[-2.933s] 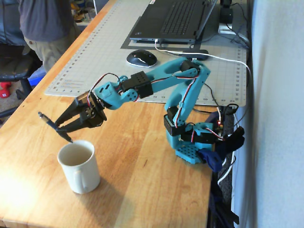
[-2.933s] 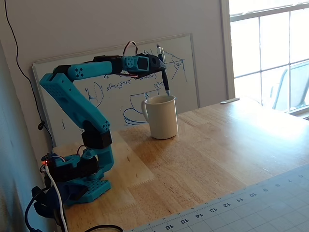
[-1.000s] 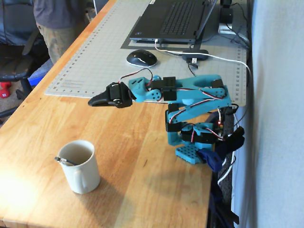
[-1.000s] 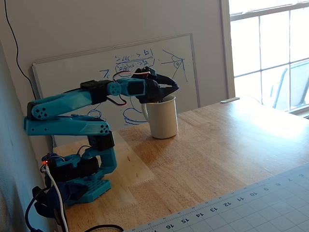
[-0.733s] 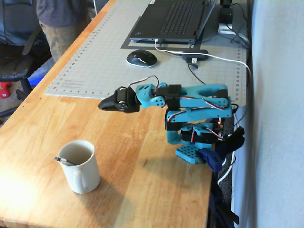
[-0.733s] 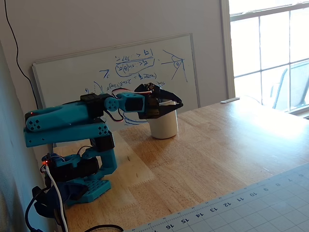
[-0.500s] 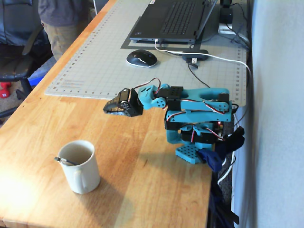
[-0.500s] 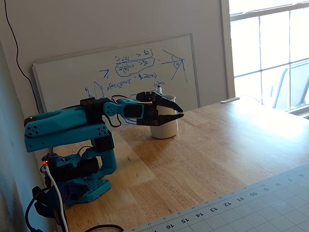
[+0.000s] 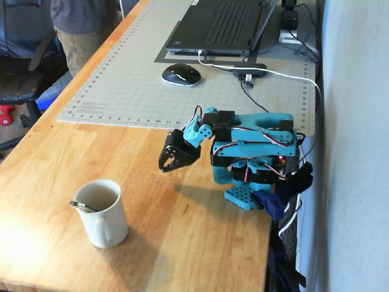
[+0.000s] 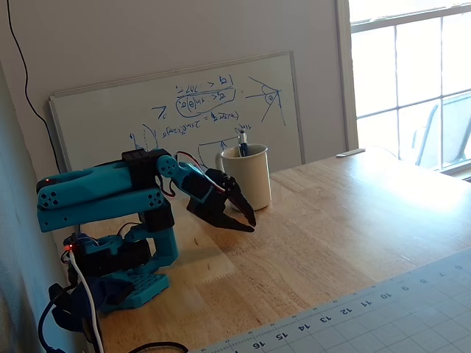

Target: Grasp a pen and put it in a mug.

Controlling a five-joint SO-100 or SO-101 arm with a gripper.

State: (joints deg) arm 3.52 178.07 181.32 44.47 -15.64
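The cream-white mug (image 9: 103, 214) stands on the wooden table, handle toward the near edge in a fixed view; it also shows in front of the whiteboard (image 10: 249, 176). The dark pen (image 9: 83, 206) leans inside the mug, its silver end poking over the rim (image 10: 241, 140). My gripper (image 9: 165, 166) hangs empty close to the arm's base, tilted down toward the table, well to the right of the mug in that view. From the other side the gripper (image 10: 252, 226) sits low, just in front of the mug. Its jaws stand a little apart with nothing between them.
A grey cutting mat (image 9: 127, 79) with a laptop (image 9: 222, 27) and a mouse (image 9: 180, 75) lies behind the arm. A person (image 9: 76, 24) stands at the table's far left corner. A whiteboard (image 10: 176, 118) leans on the wall. Cables hang off the right edge (image 9: 292, 201).
The pen went from my grip above the mug into the mug. My arm has since pulled back, folded over its base, and the empty gripper has swung down toward the table.
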